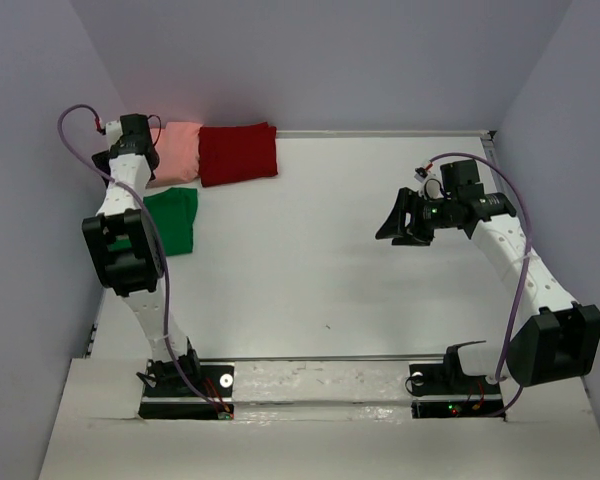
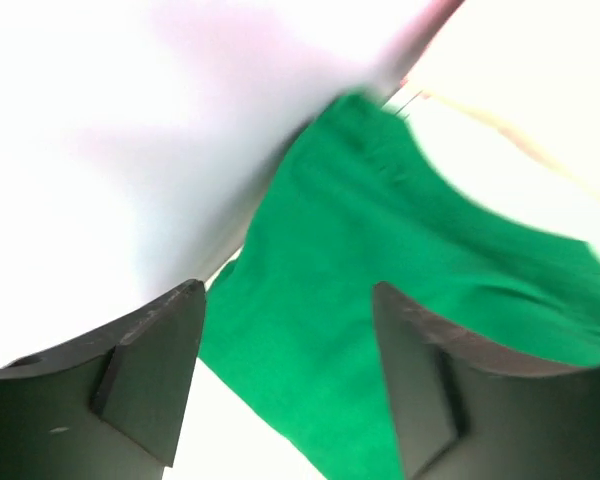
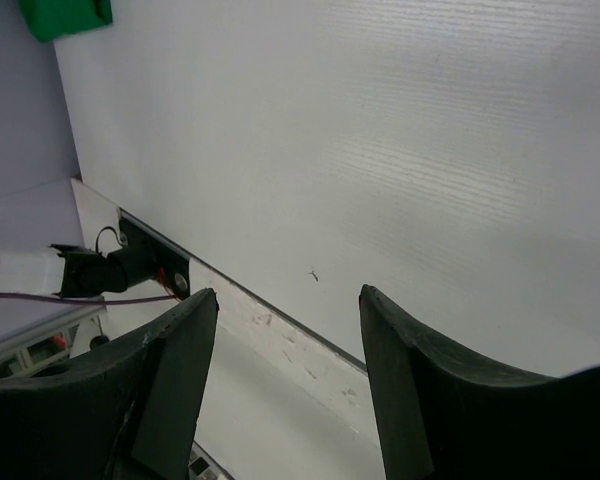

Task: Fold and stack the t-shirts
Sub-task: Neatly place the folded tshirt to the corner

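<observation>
Fabric folded flat, green shirt (image 1: pixel 175 222), red shirt (image 1: pixel 238 153)

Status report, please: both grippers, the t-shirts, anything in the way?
Left gripper open, empty, by far-left corner. Right gripper open, empty. Green t-shirt, pink t-shirt, dark red t-shirt folded, not stacked. Left arm hides part of green one.

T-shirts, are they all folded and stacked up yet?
Folded, it looks: the pink shirt, dark red shirt and green shirt lie as neat rectangles. In hand: nothing, the left fingers and right fingers are open. Left: stacking, since they lie beside each other, not piled.
</observation>
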Controlling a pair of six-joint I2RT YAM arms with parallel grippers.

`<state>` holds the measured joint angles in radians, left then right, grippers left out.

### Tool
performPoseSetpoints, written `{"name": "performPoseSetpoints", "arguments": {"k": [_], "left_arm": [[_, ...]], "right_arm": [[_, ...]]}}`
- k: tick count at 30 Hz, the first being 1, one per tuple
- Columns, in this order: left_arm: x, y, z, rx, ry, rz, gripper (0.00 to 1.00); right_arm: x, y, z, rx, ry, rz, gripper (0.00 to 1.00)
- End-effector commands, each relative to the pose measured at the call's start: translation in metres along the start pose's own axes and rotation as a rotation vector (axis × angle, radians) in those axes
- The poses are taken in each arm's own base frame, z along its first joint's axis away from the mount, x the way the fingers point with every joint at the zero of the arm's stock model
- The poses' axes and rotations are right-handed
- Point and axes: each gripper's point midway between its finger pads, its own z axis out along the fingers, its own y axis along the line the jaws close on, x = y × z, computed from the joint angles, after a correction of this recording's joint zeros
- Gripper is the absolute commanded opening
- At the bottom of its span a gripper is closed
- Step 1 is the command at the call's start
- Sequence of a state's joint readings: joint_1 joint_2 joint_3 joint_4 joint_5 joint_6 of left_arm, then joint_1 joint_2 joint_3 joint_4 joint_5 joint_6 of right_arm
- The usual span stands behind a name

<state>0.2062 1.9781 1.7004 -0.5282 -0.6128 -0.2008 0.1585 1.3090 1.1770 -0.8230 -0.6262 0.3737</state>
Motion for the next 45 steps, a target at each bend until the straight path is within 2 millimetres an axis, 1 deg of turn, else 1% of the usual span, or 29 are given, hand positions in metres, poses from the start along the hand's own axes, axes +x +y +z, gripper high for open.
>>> {"name": "performPoseSetpoints", "arguments": {"k": [1, 2, 3, 4, 5, 6, 7, 8, 10, 11, 12, 13, 14, 17, 18, 19, 20, 21, 23, 24, 25, 26, 27, 28, 31, 35, 38, 41, 45], "left_arm": [[-0.052, 0.007, -0.058, 0.018, -0.138, -0.049, 0.69], [-0.054, 0.006, -0.062, 0.026, -0.132, -0.054, 0.6], [-0.049, 0.002, -0.06, 0.042, -0.108, -0.055, 0.4], [-0.033, -0.001, -0.055, 0.036, -0.049, -0.052, 0.26], [-0.026, -0.003, -0.052, 0.035, -0.02, -0.051, 0.16], [-0.013, -0.01, -0.047, 0.047, 0.022, -0.041, 0.0], [-0.004, -0.012, -0.045, 0.056, 0.053, -0.042, 0.0], [0.017, -0.02, -0.042, 0.087, 0.112, -0.038, 0.0], [0.027, -0.023, -0.051, 0.141, 0.133, -0.063, 0.0], [0.044, -0.034, -0.053, 0.211, 0.167, -0.066, 0.0], [0.046, -0.037, -0.059, 0.252, 0.166, -0.08, 0.0], [0.041, -0.035, -0.076, 0.299, 0.141, -0.103, 0.0], [0.041, -0.038, -0.085, 0.337, 0.129, -0.11, 0.0], [0.051, -0.04, -0.122, 0.387, 0.111, -0.065, 0.26], [0.049, -0.036, -0.134, 0.387, 0.087, -0.068, 0.43], [0.05, -0.035, -0.143, 0.389, 0.082, -0.056, 0.49], [0.059, -0.041, -0.159, 0.405, 0.083, -0.017, 0.55], [0.061, -0.037, -0.169, 0.409, 0.07, -0.016, 0.65], [0.069, -0.037, -0.183, 0.441, 0.077, -0.014, 0.78], [0.079, -0.036, -0.195, 0.486, 0.09, -0.021, 0.96], [0.082, -0.037, -0.2, 0.513, 0.09, -0.034, 0.99], [0.087, -0.036, -0.206, 0.541, 0.091, -0.04, 0.99], [0.104, -0.041, -0.211, 0.583, 0.123, -0.027, 0.99], [0.103, -0.036, -0.225, 0.638, 0.095, -0.044, 0.99], [0.122, -0.033, -0.244, 0.705, 0.093, -0.035, 0.99], [0.132, -0.018, -0.254, 0.696, 0.095, -0.04, 0.99], [0.134, -0.006, -0.258, 0.687, 0.083, -0.038, 0.99], [0.131, 0.001, -0.264, 0.7, 0.062, -0.039, 0.99], [0.131, 0.005, -0.268, 0.716, 0.046, -0.031, 0.99]], "right_arm": [[0.001, 0.004, 0.001, -0.024, 0.005, -0.007, 0.64], [0.001, 0.004, 0.001, -0.024, 0.005, -0.007, 0.64], [0.001, 0.004, 0.001, -0.024, 0.004, -0.008, 0.64], [0.001, 0.004, 0.0, -0.023, 0.002, -0.009, 0.64], [0.001, 0.005, 0.0, -0.025, 0.0, -0.011, 0.64], [0.001, 0.005, 0.0, -0.026, 0.0, -0.009, 0.64], [-0.001, 0.006, -0.001, -0.027, -0.003, -0.01, 0.64], [-0.002, 0.008, -0.002, -0.028, -0.009, -0.015, 0.64], [-0.005, 0.009, -0.003, -0.026, -0.017, -0.023, 0.64], [-0.006, 0.01, -0.004, -0.027, -0.019, -0.026, 0.64], [-0.007, 0.011, -0.004, -0.03, -0.022, -0.03, 0.64], [-0.007, 0.011, -0.004, -0.033, -0.021, -0.032, 0.64], [-0.007, 0.011, -0.004, -0.034, -0.02, -0.032, 0.64], [-0.006, 0.012, -0.004, -0.038, -0.019, -0.032, 0.64], [-0.006, 0.012, -0.004, -0.04, -0.018, -0.032, 0.64], [-0.005, 0.011, -0.003, -0.04, -0.015, -0.03, 0.64], [-0.005, 0.011, -0.003, -0.041, -0.016, -0.031, 0.64], [-0.004, 0.01, -0.002, -0.043, -0.013, -0.029, 0.64], [-0.003, 0.01, -0.002, -0.044, -0.013, -0.027, 0.64], [-0.001, 0.01, -0.002, -0.046, -0.014, -0.025, 0.64], [0.0, 0.01, -0.002, -0.049, -0.015, -0.027, 0.64], [0.001, 0.01, -0.003, -0.049, -0.015, -0.027, 0.64], [0.001, 0.011, -0.005, -0.052, -0.026, -0.038, 0.64], [0.002, 0.009, -0.005, -0.045, -0.03, -0.042, 0.64], [0.008, 0.004, -0.01, -0.011, -0.033, -0.058, 0.64], [0.015, -0.005, -0.013, 0.031, -0.036, -0.061, 0.64], [0.018, -0.003, -0.016, 0.024, -0.049, -0.064, 0.64], [0.017, -0.009, -0.019, 0.063, -0.073, -0.066, 0.64], [0.015, -0.008, -0.024, 0.075, -0.096, -0.082, 0.64]]}}
